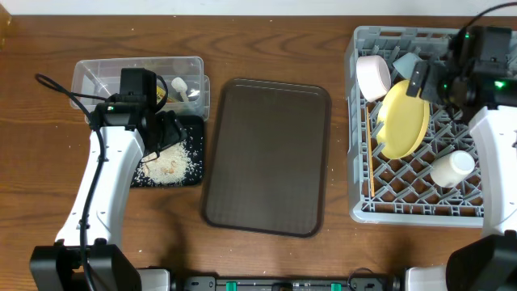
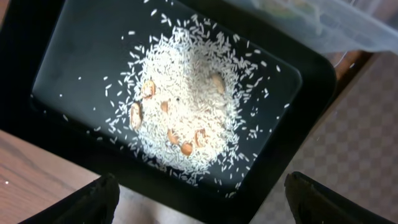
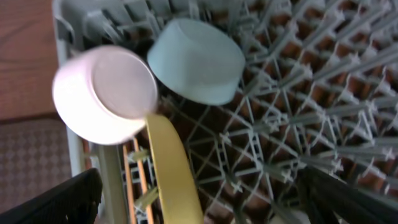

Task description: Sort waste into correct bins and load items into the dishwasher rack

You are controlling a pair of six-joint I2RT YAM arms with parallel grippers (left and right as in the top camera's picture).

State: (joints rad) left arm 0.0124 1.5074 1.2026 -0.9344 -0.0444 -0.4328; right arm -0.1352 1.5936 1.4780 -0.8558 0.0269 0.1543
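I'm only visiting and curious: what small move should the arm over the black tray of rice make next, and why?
Probably lift straight up and away. The left fingers are open and empty above the black tray, the rice already lies in it, and the brown tray beside it shows nothing left to collect.

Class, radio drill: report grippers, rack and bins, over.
Left gripper open over rice in black tray. Right gripper open over rack. Yellow plate, white bowl, blue bowl, cup racked. Nothing in the way.

Left pincer (image 2: 210, 202) and right pincer (image 3: 202, 202), both wide apart, empty, aimed downward.
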